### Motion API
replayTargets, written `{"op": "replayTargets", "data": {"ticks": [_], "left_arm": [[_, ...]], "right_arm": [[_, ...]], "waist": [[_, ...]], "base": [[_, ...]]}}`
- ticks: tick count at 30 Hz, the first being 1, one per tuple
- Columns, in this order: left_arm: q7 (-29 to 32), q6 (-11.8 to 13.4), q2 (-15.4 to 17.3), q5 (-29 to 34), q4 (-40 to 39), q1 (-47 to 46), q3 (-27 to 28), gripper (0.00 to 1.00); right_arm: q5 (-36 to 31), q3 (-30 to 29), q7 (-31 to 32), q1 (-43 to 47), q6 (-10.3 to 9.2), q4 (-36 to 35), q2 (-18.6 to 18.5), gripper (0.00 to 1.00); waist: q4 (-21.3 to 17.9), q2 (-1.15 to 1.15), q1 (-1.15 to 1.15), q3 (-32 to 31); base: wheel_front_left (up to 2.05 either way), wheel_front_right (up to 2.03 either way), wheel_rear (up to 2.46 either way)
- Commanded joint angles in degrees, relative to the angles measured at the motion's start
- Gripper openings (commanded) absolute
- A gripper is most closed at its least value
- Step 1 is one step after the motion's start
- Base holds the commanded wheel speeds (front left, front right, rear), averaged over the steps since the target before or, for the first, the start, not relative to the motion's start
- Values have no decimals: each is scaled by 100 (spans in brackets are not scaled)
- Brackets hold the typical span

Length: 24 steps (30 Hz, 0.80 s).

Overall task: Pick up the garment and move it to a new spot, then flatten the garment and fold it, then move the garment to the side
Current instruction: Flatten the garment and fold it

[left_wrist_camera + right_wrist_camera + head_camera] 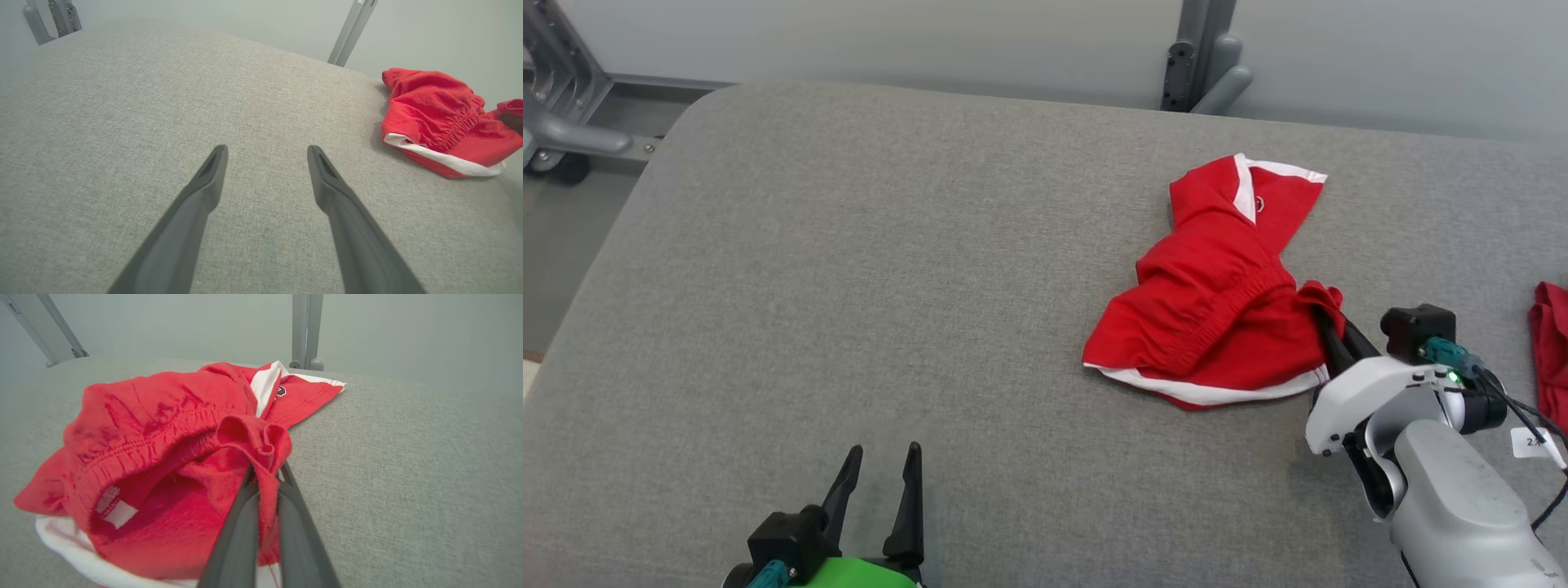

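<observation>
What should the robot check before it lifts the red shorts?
1. Right pincer shut on a bunched fold of the shorts: ok.
2. How many layers of cloth are in that grip: cannot tell.
3. Left pincer open and apart from the shorts: ok.
4. Nothing lying on top of the shorts: ok.
5. Bare table to the robot's left for a new spot: ok.
6. Other red cloth at the right edge apart from the shorts: ok.

The red shorts (1217, 310) lie bunched up on the grey surface (849, 245). The right fingers (1339, 347) pinch their edge. The left fingers (908, 498) are spread apart.
</observation>
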Motion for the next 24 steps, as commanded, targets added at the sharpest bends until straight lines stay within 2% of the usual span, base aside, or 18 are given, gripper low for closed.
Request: {"op": "replayTargets", "data": {"ticks": [1, 7, 8, 9, 10, 13, 17, 24], "left_arm": [[1, -10, 17, 60, -1, 38, 24, 100], [1, -37, 17, 86, 13, -1, 36, 100], [1, -41, 17, 99, 19, -1, 46, 100], [1, -42, 17, 115, 24, 16, 51, 100], [1, -49, 17, 128, 27, 49, 61, 100], [1, -58, 16, 154, 48, 107, 81, 100], [1, -74, 17, 222, 20, 178, 113, 100], [1, -198, 17, 482, -208, -222, -211, 100]], "right_arm": [[-17, -76, -16, 87, -9, -43, 24, 0], [-263, -844, -17, 608, -8, -247, 197, 0], [-303, -927, -17, 664, -8, -252, 240, 10], [-351, -1028, -17, 712, -8, -247, 258, 29], [-441, -1140, -17, 774, -9, -191, 250, 100], [-765, -1528, -17, 884, -8, -366, 318, 100], [-1074, -1998, -17, 1290, -7, -1119, 569, 100], [-1176, -2087, -18, 1842, -8, -1998, 761, 100]], "waist": [[-338, 42, 0, -271], [-525, 42, 0, -339], [-542, 42, 0, -348], [-558, 42, 0, -360], [-578, 42, 0, -381], [-631, 42, 0, -436], [-779, 42, 0, -499], [-1256, 42, 0, -410]], "base": [[0, 0, 0], [0, 0, 0], [0, 0, 0], [0, 0, 0], [0, 0, 0], [0, 0, 0], [0, 0, 0], [0, 0, 0]]}}
